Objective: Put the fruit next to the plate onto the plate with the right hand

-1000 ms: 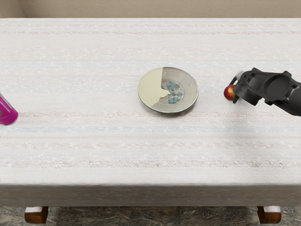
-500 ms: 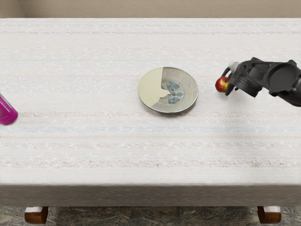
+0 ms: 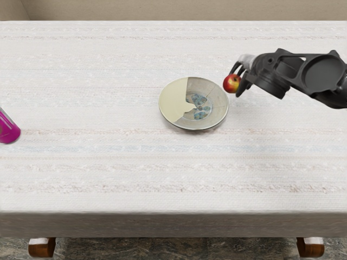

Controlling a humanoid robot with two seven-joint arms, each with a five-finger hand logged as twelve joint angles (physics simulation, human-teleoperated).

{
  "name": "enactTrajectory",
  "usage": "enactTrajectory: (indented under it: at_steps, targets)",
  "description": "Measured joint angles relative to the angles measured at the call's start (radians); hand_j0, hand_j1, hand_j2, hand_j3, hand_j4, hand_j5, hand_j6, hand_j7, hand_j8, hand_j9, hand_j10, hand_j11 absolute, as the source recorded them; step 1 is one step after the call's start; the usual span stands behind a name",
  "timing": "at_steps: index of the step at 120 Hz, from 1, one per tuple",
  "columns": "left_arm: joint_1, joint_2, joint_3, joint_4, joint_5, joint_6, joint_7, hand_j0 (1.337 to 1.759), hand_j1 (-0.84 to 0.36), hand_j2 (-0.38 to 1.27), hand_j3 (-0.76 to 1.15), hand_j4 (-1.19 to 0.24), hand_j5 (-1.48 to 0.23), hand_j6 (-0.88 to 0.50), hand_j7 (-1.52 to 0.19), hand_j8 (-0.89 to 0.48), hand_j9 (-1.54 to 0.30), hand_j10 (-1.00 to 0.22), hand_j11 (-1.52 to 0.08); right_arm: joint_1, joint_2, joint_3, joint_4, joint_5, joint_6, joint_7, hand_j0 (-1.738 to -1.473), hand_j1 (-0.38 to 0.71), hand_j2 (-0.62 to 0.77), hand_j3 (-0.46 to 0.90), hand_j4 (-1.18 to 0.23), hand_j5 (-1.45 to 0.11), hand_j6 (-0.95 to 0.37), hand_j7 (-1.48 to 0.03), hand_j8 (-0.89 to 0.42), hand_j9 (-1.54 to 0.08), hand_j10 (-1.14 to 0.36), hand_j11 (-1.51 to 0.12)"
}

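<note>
A small red and yellow apple (image 3: 232,83) hangs in the air just past the plate's right rim. My right hand (image 3: 242,76) is shut on the apple, its dark arm reaching in from the right edge. The round plate (image 3: 174,101), cream and grey with a blue pattern, sits in the middle of the table with nothing on it. The left hand does not show.
A magenta object (image 3: 7,128) pokes in at the left edge of the white table (image 3: 108,179). The table's front edge runs along the bottom, with two wooden feet below it.
My right hand has lifted the apple off the table and carried it left and upward, from well right of the plate to just beside its right rim.
</note>
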Motion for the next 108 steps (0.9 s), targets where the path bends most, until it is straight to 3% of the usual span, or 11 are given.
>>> enactTrajectory:
  at_steps: [28,45,67,79,89,108]
  targets:
    - [0.000,0.000,0.000,0.000,0.000,0.000,0.000,1.658,0.35,0.00,0.00,0.00,0.00,0.00,0.00,0.00,0.00,0.00,0.00,0.003,0.050,0.046,0.004,-0.006,-0.002,0.000,-1.649,0.26,0.06,0.00,-0.57,-0.92,-0.51,-0.89,-0.67,-0.92,-0.67,-0.92]
    - [0.000,0.000,0.000,0.000,0.000,0.000,0.000,1.658,0.35,0.00,0.00,0.00,0.00,0.00,0.00,0.00,0.00,0.00,0.00,0.013,0.100,0.073,-0.001,-0.008,-0.002,0.000,-1.649,0.26,0.04,0.00,-0.57,-0.93,-0.51,-0.90,-0.66,-0.94,-0.68,-0.94]
    - [0.000,0.000,0.000,0.000,0.000,0.000,0.000,1.658,0.35,0.00,0.00,0.00,0.00,0.00,0.00,0.00,0.00,0.00,0.00,0.019,0.172,0.092,-0.032,-0.009,-0.001,0.000,-1.647,0.21,0.00,0.00,-0.60,-0.95,-0.53,-0.92,-0.68,-0.95,-0.69,-0.96]
    - [0.000,0.000,0.000,0.000,0.000,0.000,0.000,1.658,0.35,0.00,0.00,0.00,0.00,0.00,0.00,0.00,0.00,0.00,0.00,0.017,0.195,0.094,-0.051,-0.011,-0.002,0.000,-1.647,0.24,0.07,0.00,-0.59,-0.97,-0.52,-0.94,-0.68,-0.97,-0.70,-0.98]
    - [0.000,0.000,0.000,0.000,0.000,0.000,0.000,1.658,0.35,0.00,0.00,0.00,0.00,0.00,0.00,0.00,0.00,0.00,0.00,0.011,0.213,0.093,-0.083,-0.011,0.002,0.000,-1.646,0.23,-0.01,0.00,-0.57,-0.99,-0.52,-0.95,-0.68,-0.99,-0.71,-1.00]
    - [0.000,0.000,0.000,0.000,0.000,0.000,0.000,1.658,0.35,0.00,0.00,0.00,0.00,0.00,0.00,0.00,0.00,0.00,0.00,-0.021,0.244,0.088,-0.133,-0.018,0.006,0.000,-1.646,0.25,0.05,0.00,-0.55,-1.04,-0.50,-1.00,-0.68,-1.04,-0.74,-1.04]
